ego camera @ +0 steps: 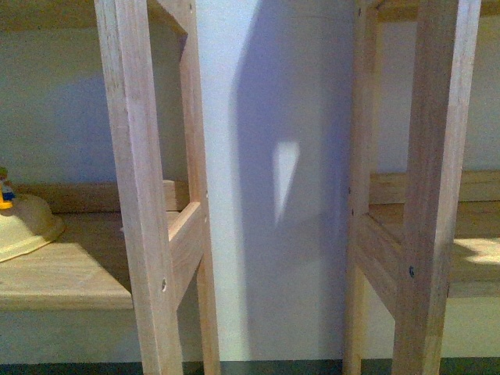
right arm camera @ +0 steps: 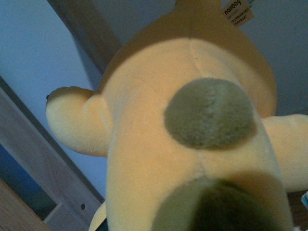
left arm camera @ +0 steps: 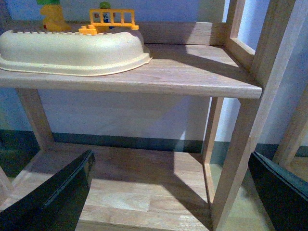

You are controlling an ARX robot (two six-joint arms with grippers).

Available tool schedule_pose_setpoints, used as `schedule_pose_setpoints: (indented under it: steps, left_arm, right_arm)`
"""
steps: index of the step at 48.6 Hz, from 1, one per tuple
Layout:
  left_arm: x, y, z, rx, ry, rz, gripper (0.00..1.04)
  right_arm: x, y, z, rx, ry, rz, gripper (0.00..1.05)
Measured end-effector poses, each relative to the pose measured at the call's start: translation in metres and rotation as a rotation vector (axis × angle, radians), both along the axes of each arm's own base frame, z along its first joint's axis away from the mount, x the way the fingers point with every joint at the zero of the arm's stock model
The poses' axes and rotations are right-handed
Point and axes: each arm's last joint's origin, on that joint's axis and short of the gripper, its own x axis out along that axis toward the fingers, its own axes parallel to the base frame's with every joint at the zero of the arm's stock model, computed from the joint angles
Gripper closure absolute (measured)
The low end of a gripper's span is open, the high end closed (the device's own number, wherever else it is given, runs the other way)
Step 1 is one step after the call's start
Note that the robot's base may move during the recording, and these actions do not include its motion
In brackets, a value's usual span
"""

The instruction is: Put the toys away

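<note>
An orange-yellow plush toy point(right arm camera: 159, 144) with grey-green patches and a white paper tag point(right arm camera: 237, 12) fills the right wrist view. My right gripper is shut on it, and its fingers are hidden behind the plush. My left gripper point(left arm camera: 173, 192) hangs open in front of a wooden shelf unit point(left arm camera: 192, 82), its dark fingers point(left arm camera: 57, 197) spread wide with nothing between them. Neither arm appears in the front view.
A cream plastic basin point(left arm camera: 72, 50) holding yellow and green block toys point(left arm camera: 108, 21) sits on the upper shelf; its edge is also the cream basin point(ego camera: 23, 226) in the front view. Two wooden shelf units point(ego camera: 148, 195) stand with a white wall point(ego camera: 273, 156) between them. A lower shelf board point(left arm camera: 134, 183) lies below.
</note>
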Motion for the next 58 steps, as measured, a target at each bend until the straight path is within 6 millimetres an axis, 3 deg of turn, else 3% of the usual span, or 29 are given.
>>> schedule_pose_setpoints:
  steps: [13, 46, 58]
  left_arm:
    - [0.000, 0.000, 0.000, 0.000, 0.000, -0.001, 0.06]
    - [0.000, 0.000, 0.000, 0.000, 0.000, 0.000, 0.06]
    - [0.000, 0.000, 0.000, 0.000, 0.000, 0.000, 0.06]
  right_arm:
    - [0.006, 0.010, -0.007, 0.147, 0.067, 0.083, 0.84]
    - [0.017, -0.022, -0.017, 0.309, 0.166, -0.031, 0.84]
    - [0.021, -0.015, -0.014, 0.308, 0.193, 0.021, 0.84]
